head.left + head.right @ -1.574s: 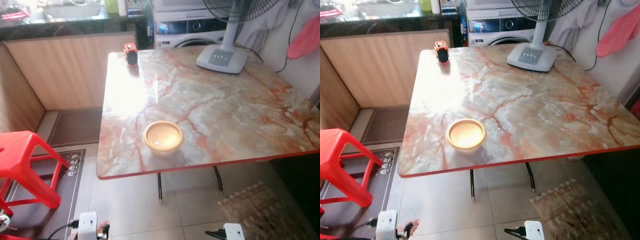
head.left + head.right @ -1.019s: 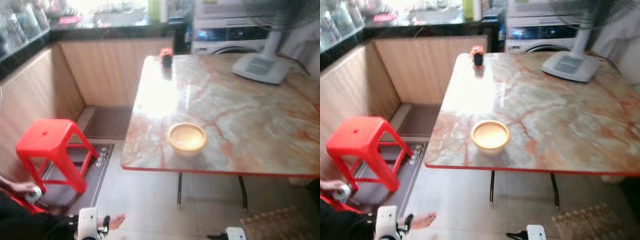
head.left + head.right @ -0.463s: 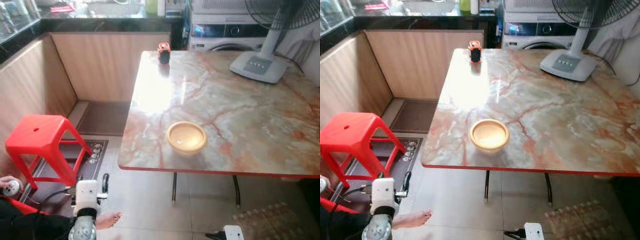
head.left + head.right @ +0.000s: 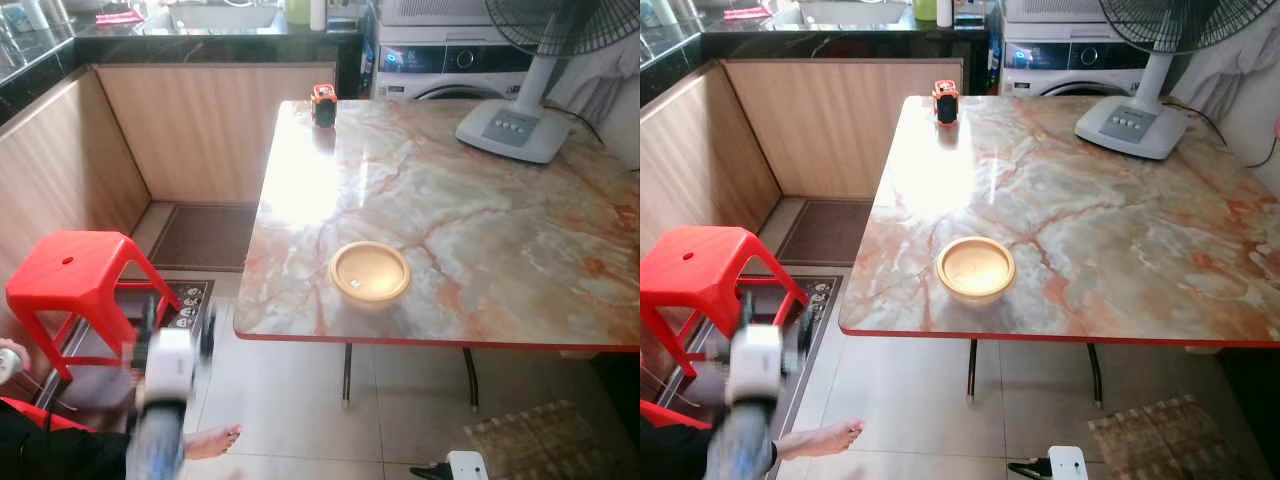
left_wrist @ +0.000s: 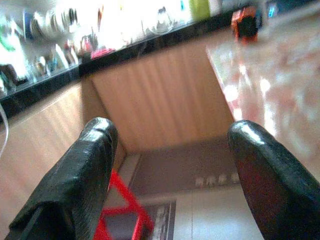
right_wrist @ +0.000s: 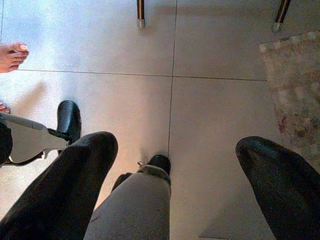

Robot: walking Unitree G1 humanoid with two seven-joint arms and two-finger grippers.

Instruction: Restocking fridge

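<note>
I see the table (image 4: 480, 230) ahead with a bowl (image 4: 370, 271) near its front edge, a fan base (image 4: 512, 130) at its far right, and a stool (image 4: 68, 277) to its left.

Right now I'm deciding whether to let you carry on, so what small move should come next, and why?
Probably keep lifting the left gripper toward the yellow bowl near the front edge of the marble table. Its fingers are open and empty, beside the red stool, well short of the table; the right gripper hangs over the floor.
</note>
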